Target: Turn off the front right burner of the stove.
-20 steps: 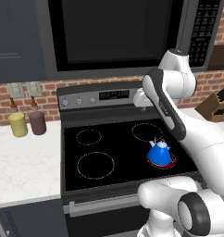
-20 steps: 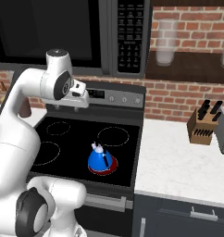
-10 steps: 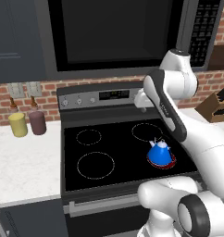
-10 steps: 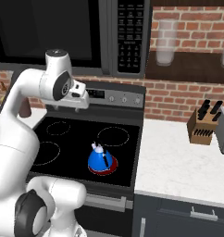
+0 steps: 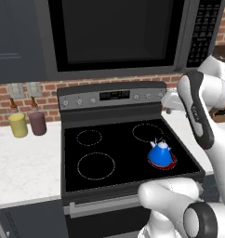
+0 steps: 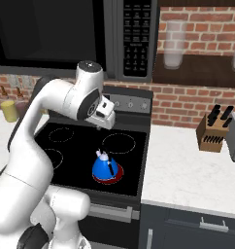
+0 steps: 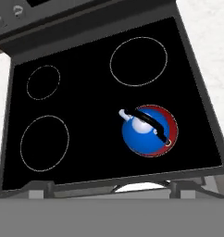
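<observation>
The stove [image 5: 128, 197] has a flat black glass top and a back panel [image 5: 112, 95] with small knobs [image 6: 131, 103] and a display. Its front right burner [image 7: 171, 125] shows a red glowing rim [image 5: 172, 163] under a blue kettle [image 7: 144, 134], also seen as the kettle [image 6: 107, 168]. My gripper [image 7: 111, 185] hovers high over the cooktop and looks down on it, fingers [image 7: 37, 186] spread wide, open and empty. From the base, the gripper [image 6: 99, 125] hangs in front of the panel's right part, well above the kettle and behind it.
Three unlit white rings [image 7: 138, 61] mark the other zones. A dark microwave [image 5: 114, 32] hangs above the stove. Two jars [image 5: 18, 124] stand on the left counter; a knife block [image 6: 214, 132] is on the right counter.
The arm has swung to the right and a little lower, carrying the hand toward the right end of the back panel. Kettle and stove have not moved.
</observation>
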Controlling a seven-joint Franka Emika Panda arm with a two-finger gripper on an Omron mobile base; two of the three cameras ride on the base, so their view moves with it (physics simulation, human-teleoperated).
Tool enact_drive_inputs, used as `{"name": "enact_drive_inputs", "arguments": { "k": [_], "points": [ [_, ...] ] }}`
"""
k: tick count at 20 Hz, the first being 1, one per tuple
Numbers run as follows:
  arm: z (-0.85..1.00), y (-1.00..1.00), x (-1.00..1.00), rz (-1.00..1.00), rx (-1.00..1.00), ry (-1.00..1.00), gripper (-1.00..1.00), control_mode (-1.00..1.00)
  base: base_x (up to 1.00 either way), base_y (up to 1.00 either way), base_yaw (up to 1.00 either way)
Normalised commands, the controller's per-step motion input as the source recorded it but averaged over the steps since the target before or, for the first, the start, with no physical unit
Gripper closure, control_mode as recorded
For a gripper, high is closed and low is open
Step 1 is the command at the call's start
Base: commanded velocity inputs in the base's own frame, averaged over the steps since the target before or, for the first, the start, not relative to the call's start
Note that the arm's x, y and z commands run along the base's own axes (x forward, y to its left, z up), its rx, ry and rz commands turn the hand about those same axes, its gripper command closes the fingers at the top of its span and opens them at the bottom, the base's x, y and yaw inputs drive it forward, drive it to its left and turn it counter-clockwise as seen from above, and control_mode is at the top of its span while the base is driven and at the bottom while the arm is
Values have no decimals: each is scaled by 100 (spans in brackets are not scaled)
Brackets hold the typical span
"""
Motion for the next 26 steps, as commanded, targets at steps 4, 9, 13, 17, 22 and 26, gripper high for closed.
{"name": "enact_drive_inputs", "arguments": {
  "k": [4, 9, 13, 17, 22, 26],
  "points": [
    [-2, -63, -77, -22, 22, -14, -100, -100, 0, 0, 0],
    [-2, -49, -60, -25, 20, -27, -100, -100, 0, 0, 0],
    [-7, -44, -56, -27, 28, -39, -100, -100, 0, 0, 0],
    [0, -39, -33, -26, 7, -41, -100, -100, 0, 0, 0],
    [0, -24, -5, -16, 0, -26, -100, -100, 0, 0, 0],
    [0, -8, 0, -6, 0, -16, -100, -100, 0, 0, 0]
  ]
}}
